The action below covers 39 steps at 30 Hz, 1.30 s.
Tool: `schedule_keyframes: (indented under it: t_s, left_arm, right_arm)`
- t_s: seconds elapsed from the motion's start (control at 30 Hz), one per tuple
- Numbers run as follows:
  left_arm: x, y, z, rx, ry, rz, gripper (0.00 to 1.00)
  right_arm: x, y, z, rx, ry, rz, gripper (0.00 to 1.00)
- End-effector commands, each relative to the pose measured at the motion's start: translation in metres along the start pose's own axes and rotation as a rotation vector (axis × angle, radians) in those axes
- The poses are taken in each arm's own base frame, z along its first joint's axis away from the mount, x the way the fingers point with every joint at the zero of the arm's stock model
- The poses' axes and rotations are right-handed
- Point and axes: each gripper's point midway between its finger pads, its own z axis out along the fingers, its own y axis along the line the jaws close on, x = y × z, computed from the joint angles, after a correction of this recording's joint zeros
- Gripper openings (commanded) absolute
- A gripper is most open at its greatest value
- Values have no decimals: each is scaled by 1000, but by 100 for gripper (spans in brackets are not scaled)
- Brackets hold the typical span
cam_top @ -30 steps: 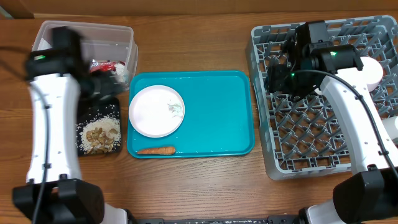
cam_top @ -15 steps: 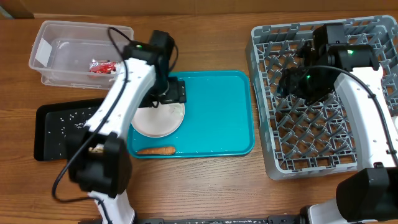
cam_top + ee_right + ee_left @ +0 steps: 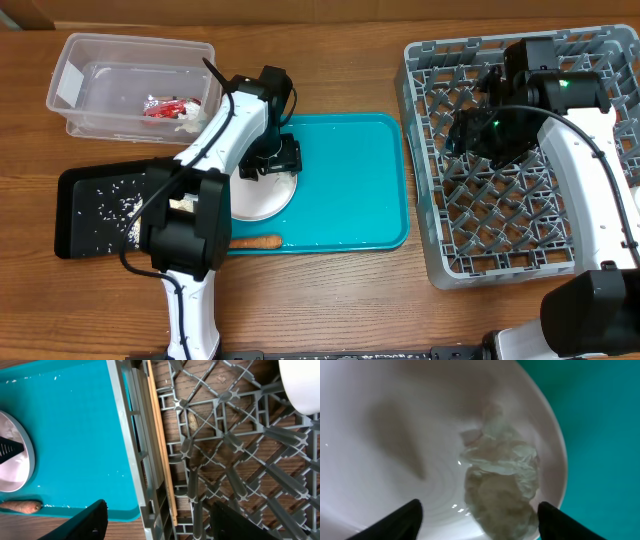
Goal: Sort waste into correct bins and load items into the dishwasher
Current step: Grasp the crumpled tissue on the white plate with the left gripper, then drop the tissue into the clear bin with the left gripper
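Observation:
My left gripper is open and low over the white plate on the teal tray. In the left wrist view its fingers straddle a crumpled white paper lying on the plate. The carrot lies on the tray's front edge. The clear tub holds the red-and-white wrapper. The black tray carries rice and nut scraps. My right gripper is open and empty over the grey dish rack. The chopsticks lie along the rack's left wall.
The teal tray lies between the bins and the rack. A white round dish sits in the rack's far part. My left arm crosses over the black tray's right end. The right wrist view also shows the plate and the carrot.
My left arm swung from the clear tub to the plate on the teal tray and came down over the paper. The black tray is now partly uncovered. My right gripper shifted slightly right.

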Motion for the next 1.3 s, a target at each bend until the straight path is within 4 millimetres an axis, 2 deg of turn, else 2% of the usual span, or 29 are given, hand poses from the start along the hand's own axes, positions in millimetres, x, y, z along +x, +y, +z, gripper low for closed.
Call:
schedule_keyframes:
  t_s: [0.0,0.2,0.3,0.4,0.5,0.57,0.73,0.77,0.8,0.87,0.97,1.1,1.27]
  left_arm:
    - [-3,-4,2,12,2,-10,63]
    - [-1,-3,2,8,11,-10,27]
    - [0,-1,1,4,17,-11,12]
    - [1,3,-5,-6,20,-18,4]
    - [0,13,-21,-32,-5,-31,4]
    - [-3,22,-39,-50,-46,-51,4]
    - [-9,44,-100,-48,-218,-94,4]
    - [-14,54,-122,-48,-298,-117,4]
    - [-16,59,-133,-45,-339,-129,4]
    - [-30,78,-167,-37,-478,-183,4]
    - [-49,101,-195,-33,-613,-252,4]
    - [-77,130,-209,-40,-725,-334,4]
    - [-111,157,-193,-51,-758,-401,4]
  right_arm:
    - [-4,2,-6,-5,-24,-7,68]
    - [-5,2,-6,-5,-26,-7,68]
    - [-5,2,-6,-5,-26,-7,68]
    - [-5,2,-6,-5,-26,-7,68]
    - [-4,2,-6,-5,-24,-7,68]
    - [-4,1,-6,-4,-23,-7,68]
    - [-4,2,-6,-5,-23,-7,68]
    - [-4,2,-6,-5,-23,-7,68]
    - [-4,2,-6,-5,-24,-7,68]
    - [-4,2,-6,-5,-23,-7,68]
    - [-4,2,-6,-5,-23,-7,68]
    - [-4,2,-6,-5,-22,-7,68]
    - [-4,2,-6,-5,-22,-7,68]
